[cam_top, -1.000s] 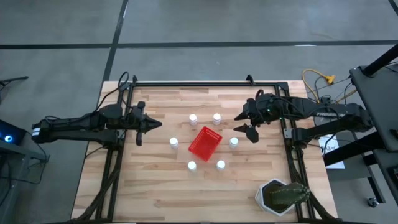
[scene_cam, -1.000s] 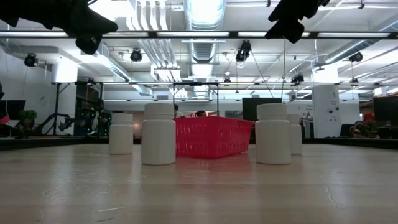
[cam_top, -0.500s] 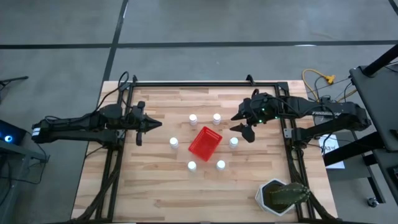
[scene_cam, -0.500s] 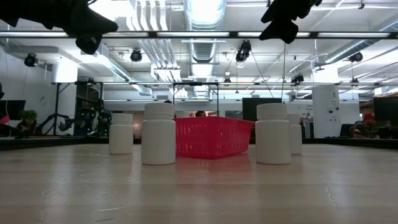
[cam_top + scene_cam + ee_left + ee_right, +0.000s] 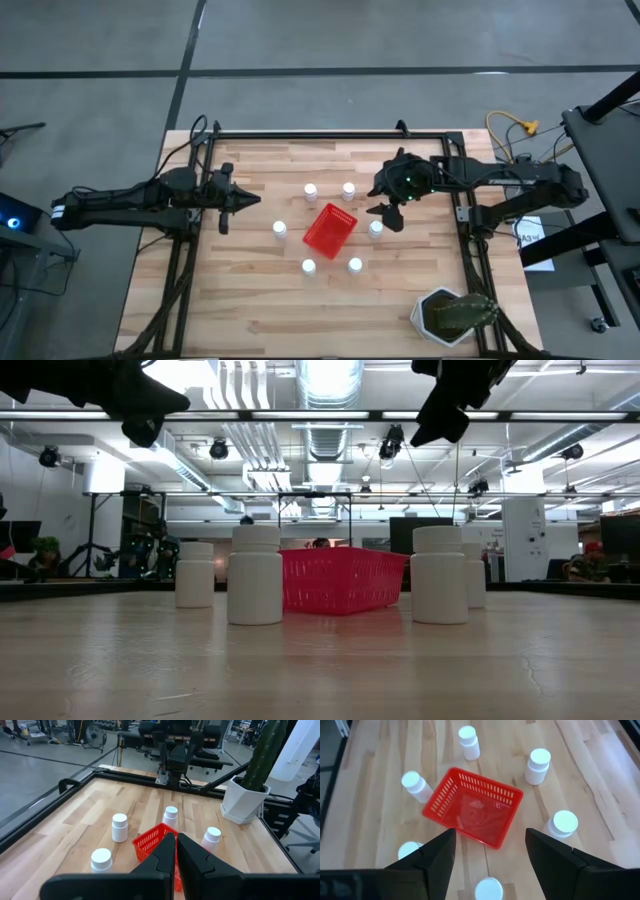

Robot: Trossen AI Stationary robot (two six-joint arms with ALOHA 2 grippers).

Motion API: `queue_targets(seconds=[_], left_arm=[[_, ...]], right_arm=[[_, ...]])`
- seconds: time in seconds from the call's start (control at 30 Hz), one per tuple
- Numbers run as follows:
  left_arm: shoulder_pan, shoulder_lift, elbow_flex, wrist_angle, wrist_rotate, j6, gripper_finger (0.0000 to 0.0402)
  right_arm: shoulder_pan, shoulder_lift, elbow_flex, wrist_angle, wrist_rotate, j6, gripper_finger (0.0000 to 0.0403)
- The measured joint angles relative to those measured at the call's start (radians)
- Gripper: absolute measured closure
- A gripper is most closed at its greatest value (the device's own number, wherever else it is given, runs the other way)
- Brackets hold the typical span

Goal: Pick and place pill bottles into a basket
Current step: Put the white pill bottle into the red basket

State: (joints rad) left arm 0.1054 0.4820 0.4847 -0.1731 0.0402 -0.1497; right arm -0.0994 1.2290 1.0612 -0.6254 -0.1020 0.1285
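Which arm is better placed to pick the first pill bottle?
Right. Its open pincer hangs beside a pill bottle next to the empty red basket. The left pincer is shut and farther off.

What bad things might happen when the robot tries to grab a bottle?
The open right gripper hovers beside a bottle that stands close to the red basket; coming down, a finger might tip the bottle or push the empty basket askew. A tipped bottle could roll across the table, since all six stand loose around the basket.

A wooden table (image 5: 250, 300) bears six pill bottles (image 5: 280, 228), a red basket (image 5: 330, 229) and a potted plant (image 5: 455, 316).
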Motion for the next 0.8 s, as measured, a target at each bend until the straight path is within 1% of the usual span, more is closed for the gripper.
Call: queue_targets(seconds=[0.27, 0.37, 0.47, 0.67, 0.8], left_arm=[[0.0, 0.0, 0.0, 0.0, 0.0, 0.0, 0.0402], [0.0, 0.0, 0.0, -0.001, 0.0, 0.0, 0.0402], [0.0, 0.0, 0.0, -0.001, 0.0, 0.0, 0.0402], [0.0, 0.0, 0.0, -0.001, 0.0, 0.0, 0.0402], [0.0, 0.0, 0.0, -0.001, 0.0, 0.0, 0.0402]], right_arm=[[-0.02, 0.009, 0.047, -0.025, 0.003, -0.039, 0.0174], [-0.033, 0.023, 0.09, -0.052, 0.045, -0.016, 0.0174], [-0.048, 0.057, 0.137, -0.094, 0.087, 0.014, 0.0174], [-0.051, 0.137, 0.218, -0.174, 0.098, -0.008, 0.0173], [-0.053, 0.207, 0.279, -0.236, 0.099, -0.009, 0.0156]])
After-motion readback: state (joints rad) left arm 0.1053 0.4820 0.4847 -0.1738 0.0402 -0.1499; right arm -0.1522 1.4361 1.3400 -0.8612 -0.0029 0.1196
